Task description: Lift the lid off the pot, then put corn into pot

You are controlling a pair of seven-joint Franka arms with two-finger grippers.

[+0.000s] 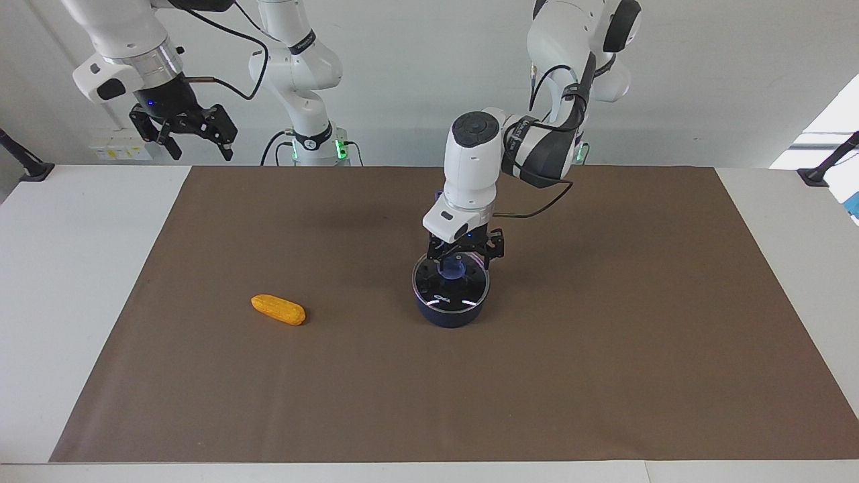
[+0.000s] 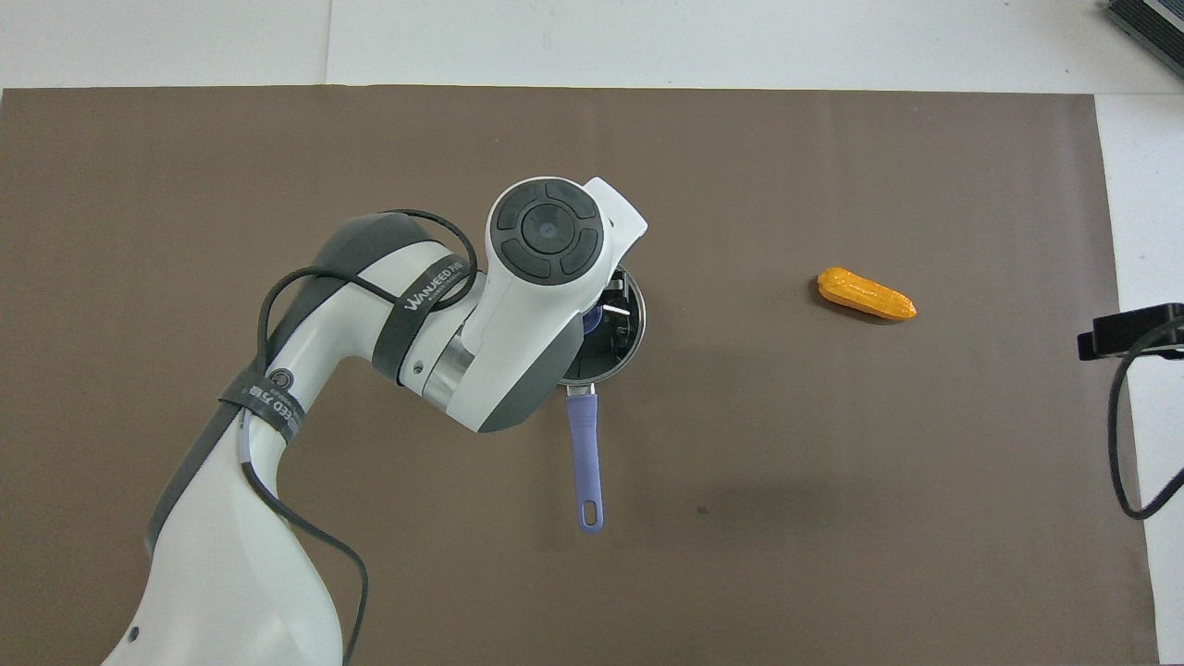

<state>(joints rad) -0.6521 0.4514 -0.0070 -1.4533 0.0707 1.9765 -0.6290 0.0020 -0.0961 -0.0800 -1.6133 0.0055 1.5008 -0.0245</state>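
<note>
1. Here, starting at the right arm's end of my facing view, the right gripper (image 1: 194,137) hangs high over the white table edge (image 1: 80,268), jaws spread wide, nothing in them; that arm waits.
2. Next I see the corn (image 1: 278,310) lying flat on the brown mat (image 1: 604,369), toward the right arm's end of the table and well apart from the pot, untouched.
3. Midway along the mat stands the pot (image 1: 451,310), upright, its handle (image 2: 585,467) pointing toward the robots in my overhead view.
4. The lid (image 1: 451,290) sits flat on the pot's rim, not yet lifted.
5. The left gripper (image 1: 458,263) is low over the lid, pointing straight down, fingers spread either side of the blue knob (image 1: 454,270). I read the jaws as open, not clamped; I cannot tell whether a fingertip touches the knob.
6. From overhead the left arm's wrist covers most of the lid (image 2: 622,319) and hides the gripper.
</note>
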